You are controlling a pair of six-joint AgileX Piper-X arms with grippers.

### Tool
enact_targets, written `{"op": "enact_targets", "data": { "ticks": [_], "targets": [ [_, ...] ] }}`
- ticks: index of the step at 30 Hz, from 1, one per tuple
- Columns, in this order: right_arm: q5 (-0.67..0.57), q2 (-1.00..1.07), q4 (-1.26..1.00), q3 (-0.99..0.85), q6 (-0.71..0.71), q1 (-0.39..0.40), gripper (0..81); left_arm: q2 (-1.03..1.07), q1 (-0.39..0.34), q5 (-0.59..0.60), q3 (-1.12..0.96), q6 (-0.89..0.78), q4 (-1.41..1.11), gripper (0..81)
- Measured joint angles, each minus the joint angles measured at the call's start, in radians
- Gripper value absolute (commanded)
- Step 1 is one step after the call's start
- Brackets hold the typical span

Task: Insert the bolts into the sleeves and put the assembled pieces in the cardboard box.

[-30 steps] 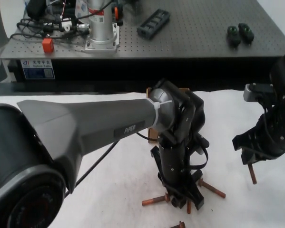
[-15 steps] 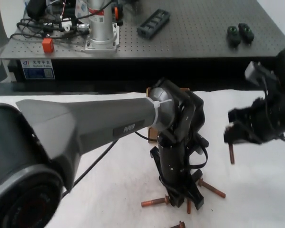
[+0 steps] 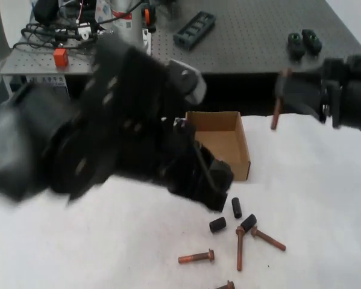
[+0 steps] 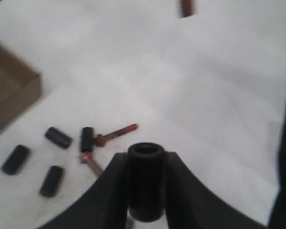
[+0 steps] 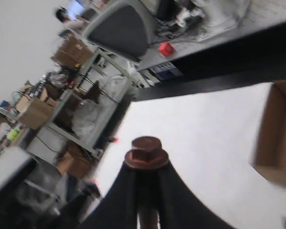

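**Two-arm stage, bolt and sleeve held apart.** The left gripper (image 4: pixel 145 167) pinches 1 black sleeve (image 4: pixel 145 191) on the near side of the cardboard box (image 3: pixel 216 123). The sleeve's long axis runs across the fingers, with its open bore facing out from between the fingertips. The right gripper (image 5: pixel 143 186) clamps 1 copper bolt (image 3: pixel 276 114), raised to the right of the box, with its shank pointing roughly downward. Loose sleeves (image 3: pixel 236 207) and bolts (image 3: pixel 196 257) lie on the cloth (image 3: pixel 319 211) before the box.
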Motion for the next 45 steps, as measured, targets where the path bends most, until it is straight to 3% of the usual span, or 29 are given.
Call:
{"op": "enact_targets", "data": {
  "ticks": [6, 12, 29, 45],
  "targets": [
    [0.021, -0.018, -0.148, 0.067, 0.07, 0.097, 0.1, -0.046, 0.0, 0.092, 0.048, -0.087, -0.099, 0.7],
    [0.024, -0.018, -0.15, 0.099, 0.076, 0.129, 0.1, -0.049, 0.0, 0.126, 0.051, -0.103, -0.122, 0.7],
    [-0.05, -0.018, -0.117, 0.112, 0.078, 0.134, 0.1, -0.049, 0.0, 0.105, 0.051, -0.116, -0.125, 0.7],
    [-0.079, -0.018, -0.04, 0.112, -0.005, 0.134, 0.1, -0.049, 0.0, 0.088, 0.054, -0.116, -0.123, 0.7]
  ]
}}
